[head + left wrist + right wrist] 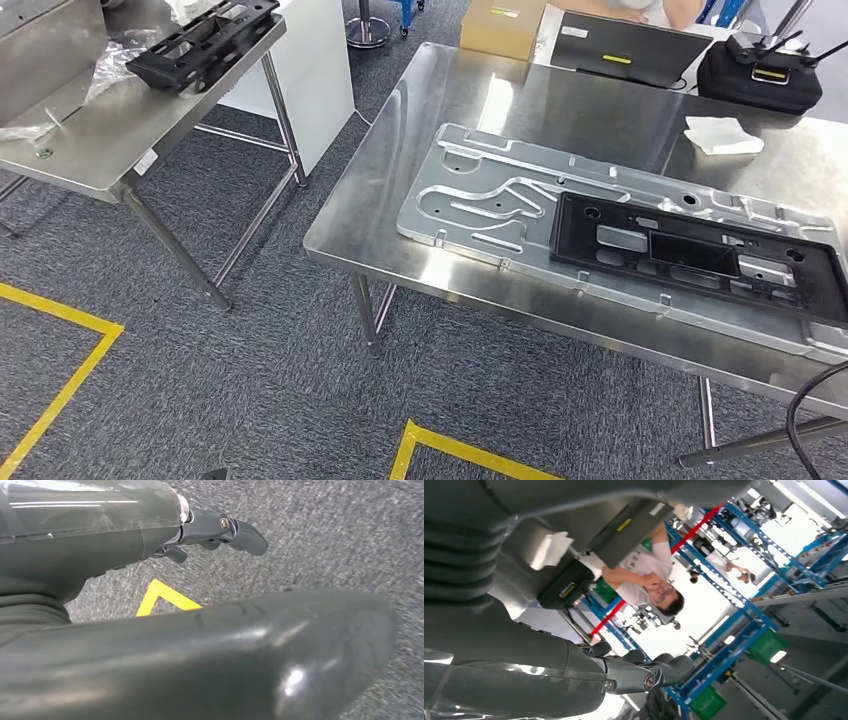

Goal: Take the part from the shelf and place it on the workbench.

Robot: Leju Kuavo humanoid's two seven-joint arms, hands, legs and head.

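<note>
A black plastic part [700,252] is seen lying flat on a large stamped metal plate [520,205], toward the right of the head view, and the plate itself rests on the steel workbench [500,100] that fills the centre and right of that frame. A second black part [203,42] is seen at the upper left, lying on a smaller steel table [110,130] beside crumpled clear plastic. A white cloth [722,134], a black case [760,75], a laptop [628,48] and a cardboard box [503,25] are set along the far edge of the workbench. The left hand [220,530] is shown above grey carpet and yellow floor tape [162,597], its fingers open with nothing held. The right hand [644,670] is likewise seen open and empty, with a seated person [644,577] and blue racks [744,625] beyond it.
</note>
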